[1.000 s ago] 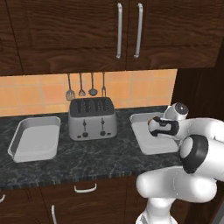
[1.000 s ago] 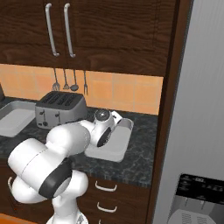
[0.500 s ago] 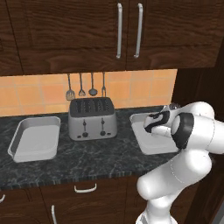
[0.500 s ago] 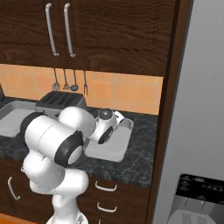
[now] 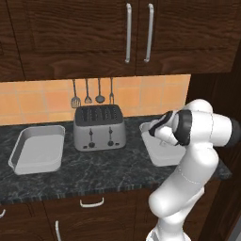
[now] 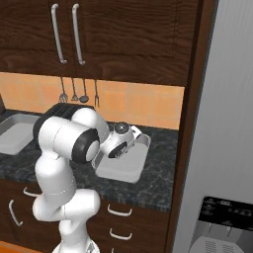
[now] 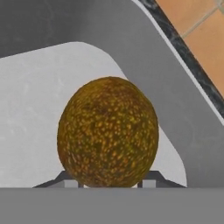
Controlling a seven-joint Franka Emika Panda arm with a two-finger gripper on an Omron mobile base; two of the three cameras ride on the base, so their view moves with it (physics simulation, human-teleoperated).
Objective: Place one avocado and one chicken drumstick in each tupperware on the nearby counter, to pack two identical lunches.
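Over the right-hand tray (image 5: 162, 157) the end effector (image 7: 105, 186) hung closed on an avocado (image 7: 108, 132) — the olive-brown ball sat between the two dark finger tips in the hand view, with the tray's pale floor and a rounded corner of its raised wall behind it. From the two base views the arm bent across that tray, so the hand itself was mostly hidden by the white forearm. A second tray (image 5: 36, 149) lay well apart on the far side of the toaster (image 5: 99, 127), all three standing on the dark speckled tabletop (image 5: 108, 172). No drumstick could be made out in either tray.

The step in hand looked like setting the avocado down. To do it well, the ball should be brought low over the flat floor, away from the sloped corner wall, before the fingers part — a round fruit let go from any height would likely roll or bounce against the rim. Leaving bare floor beside it would keep room for a drumstick.
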